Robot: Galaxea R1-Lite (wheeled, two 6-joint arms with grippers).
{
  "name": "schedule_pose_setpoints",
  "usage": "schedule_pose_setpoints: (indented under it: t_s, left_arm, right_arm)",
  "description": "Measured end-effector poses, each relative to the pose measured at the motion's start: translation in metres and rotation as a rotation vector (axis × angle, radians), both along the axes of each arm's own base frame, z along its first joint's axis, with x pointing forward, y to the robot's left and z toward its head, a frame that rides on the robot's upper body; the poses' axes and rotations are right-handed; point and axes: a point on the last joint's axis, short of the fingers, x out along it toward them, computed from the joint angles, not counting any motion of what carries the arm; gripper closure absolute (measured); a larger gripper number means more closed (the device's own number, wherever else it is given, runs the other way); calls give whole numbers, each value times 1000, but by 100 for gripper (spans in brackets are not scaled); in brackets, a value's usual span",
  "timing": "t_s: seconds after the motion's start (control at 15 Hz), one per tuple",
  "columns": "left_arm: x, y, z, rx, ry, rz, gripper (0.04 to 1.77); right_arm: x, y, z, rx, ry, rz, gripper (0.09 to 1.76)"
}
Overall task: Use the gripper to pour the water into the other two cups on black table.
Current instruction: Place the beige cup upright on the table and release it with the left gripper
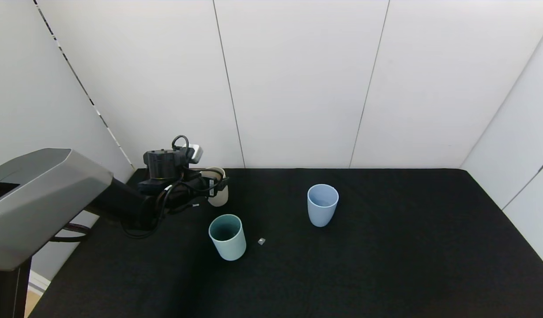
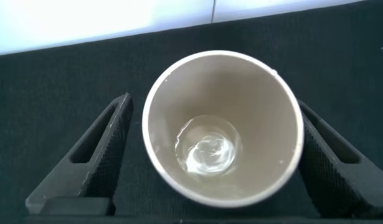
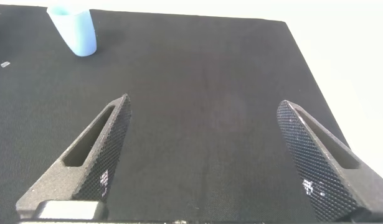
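A beige tumbler (image 1: 219,197) stands upright at the back left of the black table (image 1: 386,260). In the left wrist view the beige tumbler (image 2: 222,127) holds a little water at its bottom. My left gripper (image 1: 216,182) is open, with one finger on each side of the tumbler; it also shows in the left wrist view (image 2: 213,99). The teal-green cup (image 1: 228,237) stands in front of the tumbler, and the light blue cup (image 1: 322,205) stands to the right. My right gripper (image 3: 204,101) is open and empty over bare table, out of the head view.
A small grey bit (image 1: 261,240) lies on the table just right of the teal-green cup. White walls close the table in at the back and right. The light blue cup (image 3: 73,31) shows far off in the right wrist view.
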Motion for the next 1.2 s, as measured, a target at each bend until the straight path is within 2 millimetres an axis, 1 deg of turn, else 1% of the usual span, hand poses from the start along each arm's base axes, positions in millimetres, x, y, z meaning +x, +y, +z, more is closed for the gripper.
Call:
schedule_pose_setpoints:
  t_s: [0.2, 0.4, 0.73, 1.0, 1.2]
  left_arm:
    - [-8, -1, 9, -3, -8, -5, 13]
    - [-17, -2, 24, -27, -59, -4, 12]
    - [-41, -4, 41, -32, -73, -12, 11]
    - [-70, -5, 58, -30, -82, -21, 11]
    - [-100, -1, 73, -29, -100, -12, 10]
  right_arm:
    - [0, 0, 0, 0, 0, 0, 14]
    - [0, 0, 0, 0, 0, 0, 14]
    - [0, 0, 0, 0, 0, 0, 14]
    - [0, 0, 0, 0, 0, 1, 14]
    - [0, 0, 0, 0, 0, 0, 14]
